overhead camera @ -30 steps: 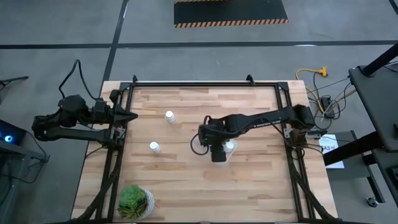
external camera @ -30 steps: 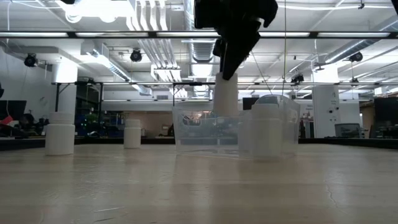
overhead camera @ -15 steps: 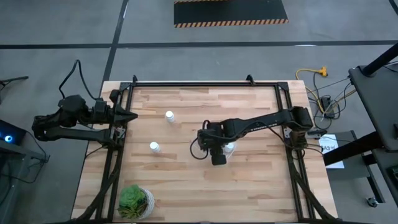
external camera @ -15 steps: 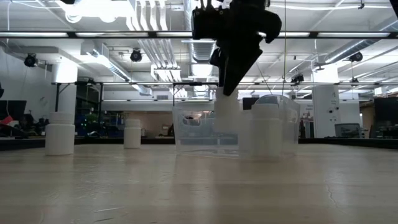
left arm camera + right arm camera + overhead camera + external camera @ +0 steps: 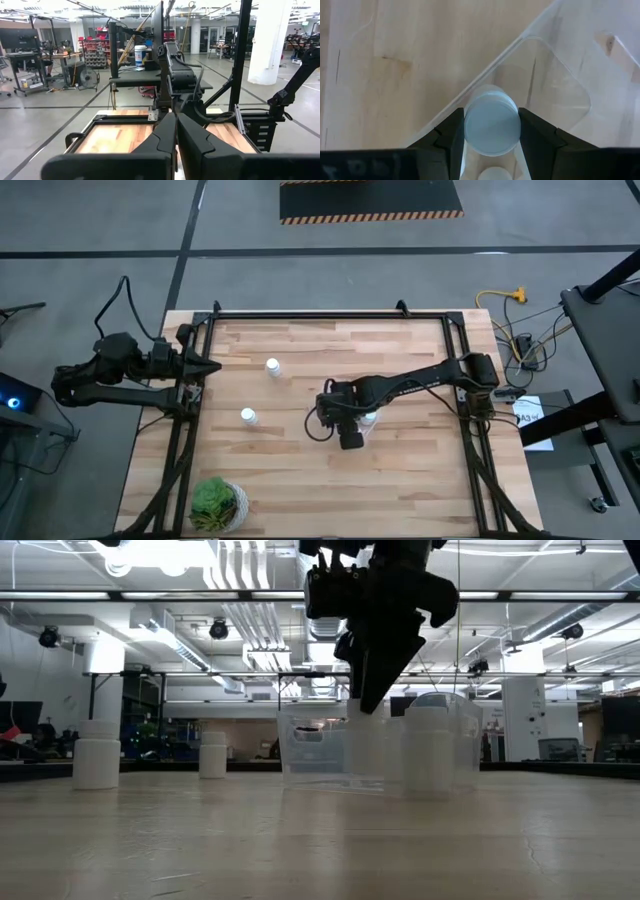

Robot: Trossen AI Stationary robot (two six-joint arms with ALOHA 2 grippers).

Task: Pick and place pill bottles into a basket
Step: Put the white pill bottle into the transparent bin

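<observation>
Holding a pill bottle (image 5: 492, 126) by its sides, your right hand (image 5: 492, 131) has it cap-up and upright just inside the corner of the basket (image 5: 555, 85), near the middle of the high view. That side grip makes sense: the two fingers (image 5: 451, 136) clamp the round body so the base stays free to meet the basket floor, and the bottle can go down straight without tipping. In the low view the bottle (image 5: 366, 730) sits low behind the clear wall, so you look close to setting it down, though you cannot tell whether its base touches yet.

Another bottle (image 5: 430, 750) already stands in the basket (image 5: 310, 755) toward the right of the low view, and a second cap (image 5: 493, 175) peeks out at the bottom edge of the right wrist view, just beside the held one. That is likely why you are working in the corner: it keeps the new bottle clear of its neighbours.

Two bottles wait on the bare tabletop (image 5: 400, 470), left of centre in the high view: one higher up (image 5: 272, 366), one lower (image 5: 248, 416), well apart from the basket.

Your left hand (image 5: 176, 131) is parked at the left edge of the tabletop, its fingers pressed together and empty, out of the way.

A potted plant (image 5: 216, 502) sits at the lower left corner.
</observation>
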